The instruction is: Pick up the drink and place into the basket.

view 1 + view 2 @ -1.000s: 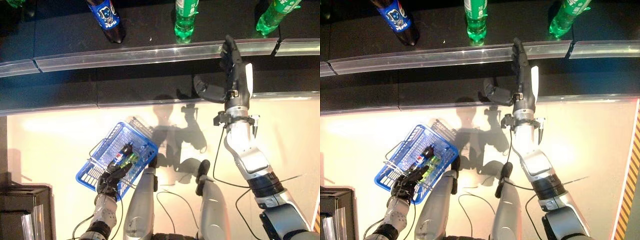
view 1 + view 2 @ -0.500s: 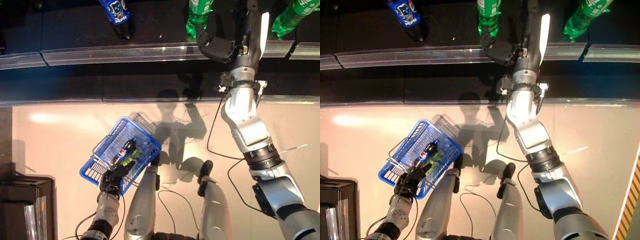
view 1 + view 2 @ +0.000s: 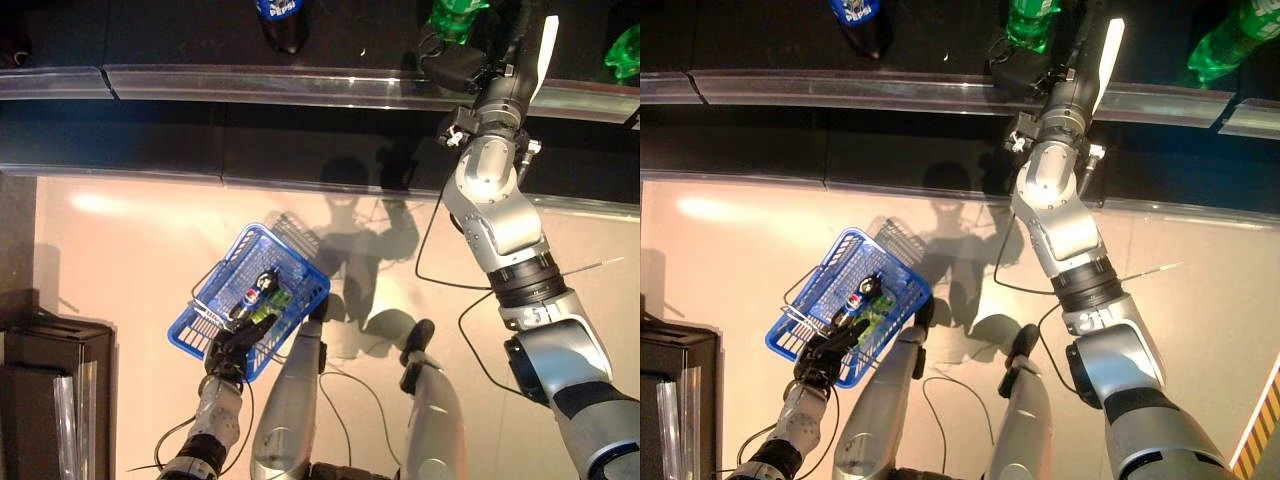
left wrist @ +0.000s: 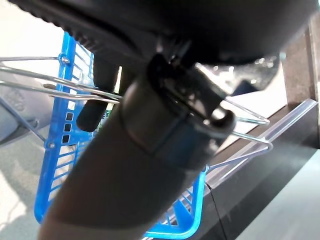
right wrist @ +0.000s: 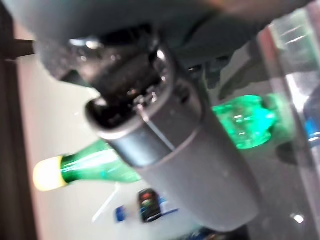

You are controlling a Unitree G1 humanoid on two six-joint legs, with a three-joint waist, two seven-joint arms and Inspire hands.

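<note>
A green drink bottle (image 3: 452,15) stands on the dark shelf at the top, and it also shows in the right wrist view as a green bottle (image 5: 244,122). My right hand (image 3: 492,62) is stretched over the shelf rail just right of it, fingers straight and running out of view, thumb (image 3: 455,72) spread below the bottle. Nothing is in its hold. The blue wire basket (image 3: 205,335) hangs over the floor at lower left. My left hand (image 3: 232,352) is curled round its wire handle (image 4: 60,90). A cola bottle (image 3: 255,292) and a green bottle (image 3: 277,303) lie inside.
A blue-labelled cola bottle (image 3: 283,12) stands further left on the shelf, and another green bottle (image 3: 1230,45) further right. A clear rail (image 3: 300,85) runs along the shelf's front edge, with a lower dark shelf beneath. A dark box (image 3: 50,370) sits at lower left.
My right arm has reached up and over the shelf rail to the green bottle. The view has shifted too. The left hand keeps hold of the basket.
</note>
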